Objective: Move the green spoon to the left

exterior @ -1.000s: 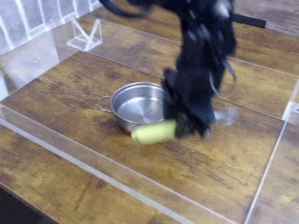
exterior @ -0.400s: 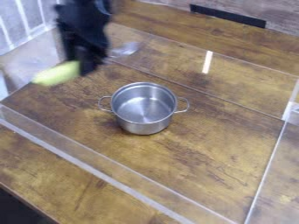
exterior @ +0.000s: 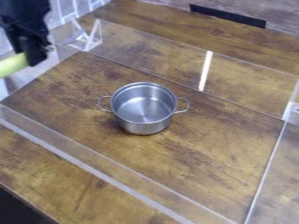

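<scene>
Has green spoon point(exterior: 12, 64) clamped in black gripper point(exterior: 34, 54), at view's left edge, well apart from steel pot point(exterior: 143, 108); likely light, stiff, slightly slippery, best gripped mid-handle, squarely.

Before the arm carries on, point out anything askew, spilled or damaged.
Nothing stands out: the steel pot sits upright on the wooden table, with no spill visible. The spoon's green handle is too blurred to check.
</scene>
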Motion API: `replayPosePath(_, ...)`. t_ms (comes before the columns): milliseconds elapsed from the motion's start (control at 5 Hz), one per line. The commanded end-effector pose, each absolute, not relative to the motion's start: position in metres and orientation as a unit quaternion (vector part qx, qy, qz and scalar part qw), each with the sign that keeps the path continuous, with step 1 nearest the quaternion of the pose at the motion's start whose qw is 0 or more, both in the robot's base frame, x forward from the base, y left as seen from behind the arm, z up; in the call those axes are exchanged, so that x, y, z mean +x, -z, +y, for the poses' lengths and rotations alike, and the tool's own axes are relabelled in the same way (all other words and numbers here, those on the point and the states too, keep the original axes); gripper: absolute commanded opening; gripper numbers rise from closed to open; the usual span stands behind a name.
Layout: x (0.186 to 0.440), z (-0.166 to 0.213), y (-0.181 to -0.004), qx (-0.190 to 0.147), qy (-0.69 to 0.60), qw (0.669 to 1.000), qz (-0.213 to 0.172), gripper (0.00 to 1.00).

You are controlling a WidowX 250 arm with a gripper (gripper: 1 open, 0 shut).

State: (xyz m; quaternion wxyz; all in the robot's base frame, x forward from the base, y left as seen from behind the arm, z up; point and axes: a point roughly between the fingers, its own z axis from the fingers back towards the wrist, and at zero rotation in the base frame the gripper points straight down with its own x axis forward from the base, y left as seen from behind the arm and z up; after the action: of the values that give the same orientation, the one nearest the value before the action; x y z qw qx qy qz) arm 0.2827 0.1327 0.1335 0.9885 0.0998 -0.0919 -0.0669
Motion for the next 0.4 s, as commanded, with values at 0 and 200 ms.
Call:
replayPosePath(0,0.281,0.152,-0.122,0.086,0.095,0.985,-0.115,0.0)
replayPosePath(200,0.283,0.161,-0.101,0.063,0.13,0.982,-0.122,0.0)
